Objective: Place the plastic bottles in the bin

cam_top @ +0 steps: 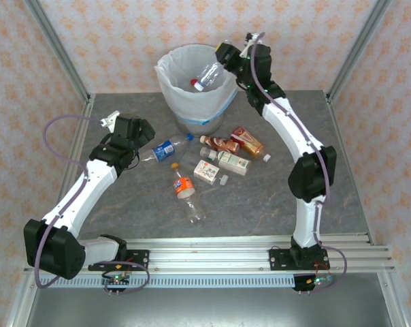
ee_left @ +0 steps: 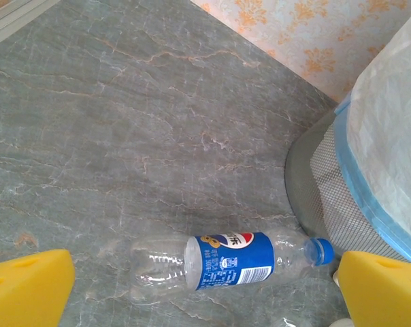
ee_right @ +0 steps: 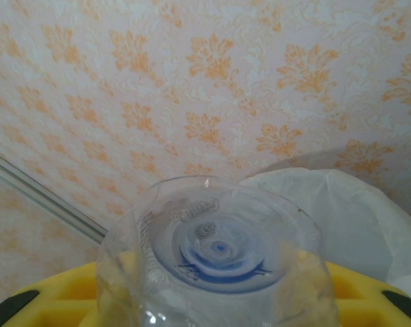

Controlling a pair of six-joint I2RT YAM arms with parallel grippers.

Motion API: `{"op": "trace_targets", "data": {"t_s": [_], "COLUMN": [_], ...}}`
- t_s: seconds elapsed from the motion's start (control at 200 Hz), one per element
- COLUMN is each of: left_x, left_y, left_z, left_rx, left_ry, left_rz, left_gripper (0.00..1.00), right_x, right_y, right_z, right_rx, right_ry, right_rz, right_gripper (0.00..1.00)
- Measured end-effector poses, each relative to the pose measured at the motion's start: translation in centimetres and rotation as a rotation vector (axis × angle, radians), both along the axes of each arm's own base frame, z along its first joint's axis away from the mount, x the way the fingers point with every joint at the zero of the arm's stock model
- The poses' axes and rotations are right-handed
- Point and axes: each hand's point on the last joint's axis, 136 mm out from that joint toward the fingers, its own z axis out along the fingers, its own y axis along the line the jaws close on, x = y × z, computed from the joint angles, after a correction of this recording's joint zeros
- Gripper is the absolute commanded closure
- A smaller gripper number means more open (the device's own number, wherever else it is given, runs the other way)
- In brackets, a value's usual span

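Note:
My right gripper [cam_top: 233, 54] hangs over the far right rim of the bin [cam_top: 175, 85], opening around a clear plastic bottle [ee_right: 216, 252] whose base faces the right wrist camera between the yellow pads [ee_right: 369, 289]. The bin's white bag [ee_right: 348, 211] lies just behind it. Another clear bottle [cam_top: 204, 75] lies inside the bin. My left gripper [cam_top: 132, 135] is open above a blue-labelled bottle [ee_left: 229, 262] that lies on its side on the table, its blue cap near the bin's mesh wall [ee_left: 321, 184]. The left pads [ee_left: 28, 286] stand wide on either side of that bottle, apart from it.
In front of the bin lie an orange-labelled bottle [cam_top: 184, 187], two brown and red-labelled bottles [cam_top: 222, 144], a white-green one [cam_top: 233, 162] and a small white-labelled one. Patterned walls close in the grey table [cam_top: 273, 204].

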Motion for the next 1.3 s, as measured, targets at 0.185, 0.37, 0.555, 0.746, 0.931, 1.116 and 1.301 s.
{"op": "trace_targets", "data": {"t_s": [0.185,0.37,0.555,0.746,0.931,1.116,1.301], "left_x": [0.0,-0.4,-0.5,-0.5,-0.7,-0.7,-0.8], "left_y": [0.2,0.4,0.4,0.6,0.8,0.8,0.8], "left_z": [0.0,-0.7,-1.0,-1.1,-1.6,-1.6,-1.8], "left_rx": [0.005,0.013,0.014,0.014,0.016,0.016,0.014], "left_ry": [0.001,0.024,0.033,0.033,0.046,0.047,0.051], "left_rz": [0.007,0.008,0.007,0.014,0.018,0.017,0.016], "left_gripper": [0.00,0.00,0.00,0.00,0.00,0.00,0.00], "right_x": [1.2,1.8,1.9,2.0,1.4,0.4,-0.4], "right_y": [3.2,4.0,3.3,2.9,3.0,4.1,5.2], "right_z": [-1.6,-4.8,-8.0,-9.3,-9.5,-9.6,-9.8], "right_rx": [-0.226,-0.427,-0.575,-0.673,-0.724,-0.729,-0.722], "right_ry": [-0.024,0.005,0.063,0.070,0.067,0.070,0.068], "right_rz": [0.009,0.009,0.008,0.020,0.056,0.116,0.170], "right_gripper": [0.51,0.49,0.47,0.34,0.23,0.20,0.14]}}
